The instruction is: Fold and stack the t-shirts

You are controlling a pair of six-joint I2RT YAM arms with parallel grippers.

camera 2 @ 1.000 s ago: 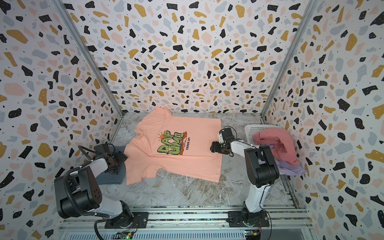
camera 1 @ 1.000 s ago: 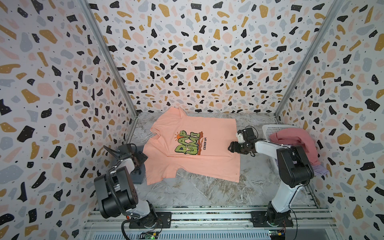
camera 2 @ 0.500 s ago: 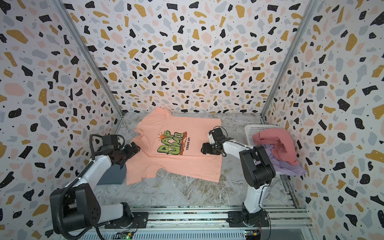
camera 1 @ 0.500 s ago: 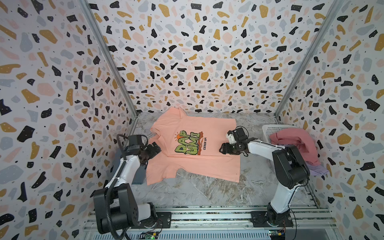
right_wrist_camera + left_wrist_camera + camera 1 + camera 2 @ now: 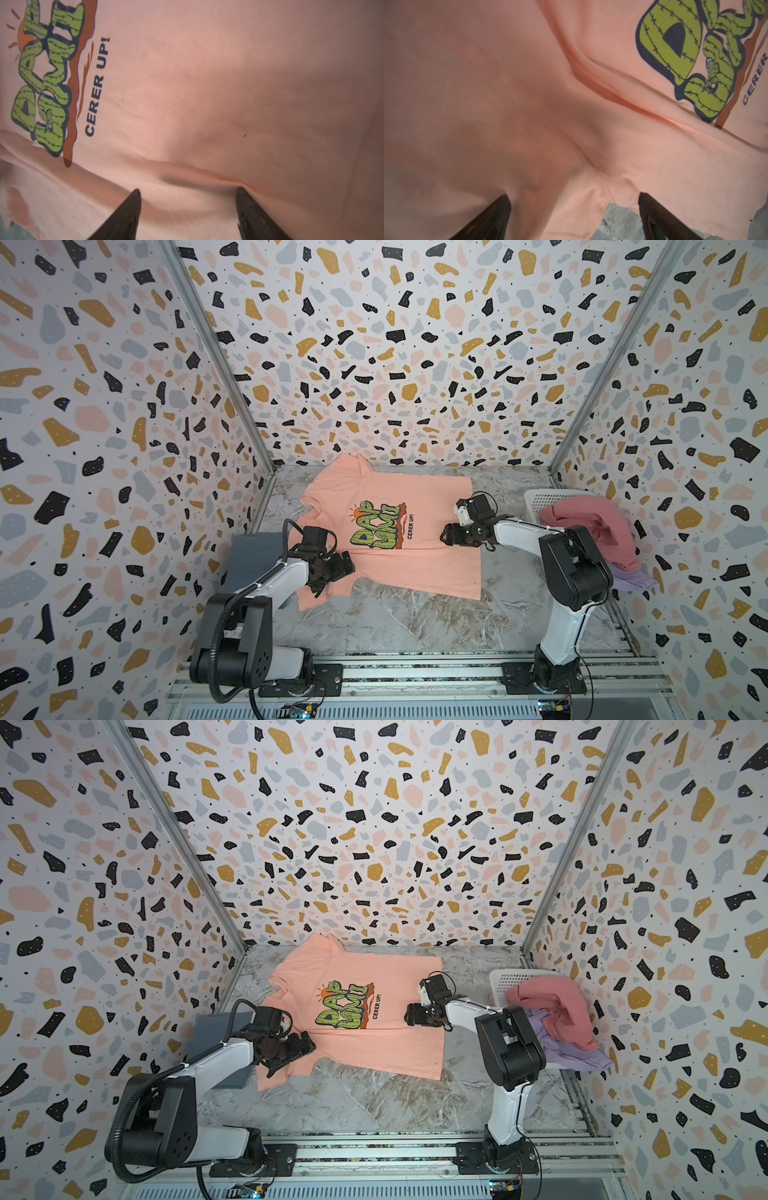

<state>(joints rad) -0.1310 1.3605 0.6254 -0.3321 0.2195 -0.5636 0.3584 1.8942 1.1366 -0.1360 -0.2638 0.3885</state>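
**Bench scene, from above and from both wrists.** The peach-orange t-shirt (image 5: 415,568) is shown spread print-up across the middle of the marbled bench (image 5: 415,626). Its collar is turned toward the left of the frame and its hem toward the right. The green-yellow graphic (image 5: 376,524) is seen at the shirt's centre in both top views.

The left tool (image 5: 344,566) is placed over the lower-left part of the shirt, near the underarm seam. In the left wrist view its fingers (image 5: 492,218) are seen spread wide, with loose cloth lying between them and nothing gripped.

The right tool (image 5: 445,536) is set over the right part of the shirt, to the right of the printed text. Its fingers (image 5: 124,214) are seen well apart, with a low ridge of cloth between them. Whether the tips press into the cloth cannot be told with certainty.

The slate-grey t-shirt (image 5: 249,556) is seen folded at the left edge of the bench, just beside the peach sleeve and partly hidden by the left arm. At the right edge, the dusty-rose t-shirt (image 5: 582,518) is draped over the white perforated basket (image 5: 544,497). The lavender t-shirt (image 5: 631,580) is seen hanging out below it.
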